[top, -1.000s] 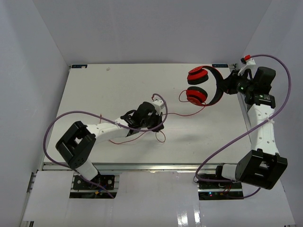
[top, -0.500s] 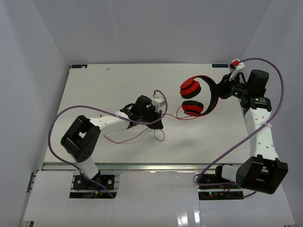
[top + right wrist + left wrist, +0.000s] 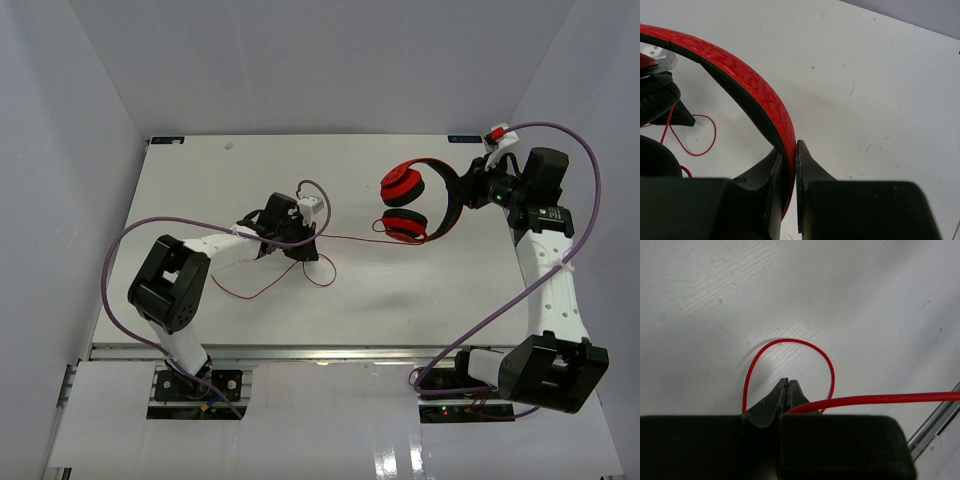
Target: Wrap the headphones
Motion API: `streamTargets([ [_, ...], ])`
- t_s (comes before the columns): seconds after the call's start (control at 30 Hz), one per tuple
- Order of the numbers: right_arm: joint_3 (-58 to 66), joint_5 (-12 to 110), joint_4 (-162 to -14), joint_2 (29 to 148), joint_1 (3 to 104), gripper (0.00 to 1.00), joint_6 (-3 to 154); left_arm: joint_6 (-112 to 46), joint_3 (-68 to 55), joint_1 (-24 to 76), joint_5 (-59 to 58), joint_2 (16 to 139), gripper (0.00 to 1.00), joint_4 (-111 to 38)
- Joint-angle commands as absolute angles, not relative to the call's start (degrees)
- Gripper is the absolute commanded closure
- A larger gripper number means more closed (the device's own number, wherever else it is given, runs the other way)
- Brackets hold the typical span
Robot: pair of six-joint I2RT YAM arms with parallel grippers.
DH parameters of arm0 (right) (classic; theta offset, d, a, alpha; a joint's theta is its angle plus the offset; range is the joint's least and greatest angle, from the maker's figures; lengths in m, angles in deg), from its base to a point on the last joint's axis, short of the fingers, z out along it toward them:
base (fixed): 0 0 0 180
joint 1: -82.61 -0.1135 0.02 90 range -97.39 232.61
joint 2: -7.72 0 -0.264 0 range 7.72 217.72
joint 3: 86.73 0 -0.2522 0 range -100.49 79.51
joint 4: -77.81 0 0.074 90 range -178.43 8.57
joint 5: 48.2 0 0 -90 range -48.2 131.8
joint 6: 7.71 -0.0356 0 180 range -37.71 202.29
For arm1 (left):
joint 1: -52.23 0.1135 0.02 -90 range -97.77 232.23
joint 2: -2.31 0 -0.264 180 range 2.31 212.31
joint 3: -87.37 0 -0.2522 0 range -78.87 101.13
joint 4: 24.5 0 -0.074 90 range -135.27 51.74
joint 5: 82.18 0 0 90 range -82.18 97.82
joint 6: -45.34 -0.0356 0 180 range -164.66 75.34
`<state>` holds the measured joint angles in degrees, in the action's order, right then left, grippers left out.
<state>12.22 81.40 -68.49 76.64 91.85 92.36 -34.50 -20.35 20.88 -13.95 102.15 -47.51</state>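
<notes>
- Right now the headphones (image 3: 403, 186) sit over the far right part of the white worktop (image 3: 200, 190), with both round red ear cups pointing left, one nearer than the other.
- Headband (image 3: 458, 200) arcs out to the right. The right wrist view shows its red outer face and black inner lining (image 3: 755, 95).
- Right pincer (image 3: 468, 192) is clamped on the headband, which is pinched between the two black fingertips (image 3: 788, 150).
- Can't tell whether the ear cups rest on the worktop or hang just above it.
- Thin red cord (image 3: 350, 238) runs nearly straight from the nearer ear cup leftward to the left pincer (image 3: 306, 250), mid-worktop.
- Left pincer is closed on the cord. The tips meet (image 3: 788, 385), and the cord (image 3: 875, 399) leaves them to the right.
- A small loop of cord (image 3: 790, 342) lies on the worktop just beyond those tips.
- More slack cord (image 3: 250, 292) curves loosely on the worktop beside the left arm.
- Thick purple cables (image 3: 130, 250) loop off both arms, apart from the cord.
</notes>
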Motion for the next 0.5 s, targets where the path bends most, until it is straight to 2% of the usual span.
streamTargets([
  [0.0, 9.59, 82.73, -70.78, 75.35, 91.68, 0.92, 90.93, -36.13, -18.76, 22.91, -12.69, 102.99, 1.00, -48.72],
  [0.23, 9.90, 82.67, -68.80, 74.29, 90.32, 0.92, 95.67, -37.72, -12.18, 24.68, -16.66, 105.33, 1.00, -49.84],
  [0.47, 12.58, 77.14, -66.99, 72.25, 82.89, 0.92, 102.28, -37.64, -4.07, 24.81, -26.20, 107.94, 1.00, -51.53],
])
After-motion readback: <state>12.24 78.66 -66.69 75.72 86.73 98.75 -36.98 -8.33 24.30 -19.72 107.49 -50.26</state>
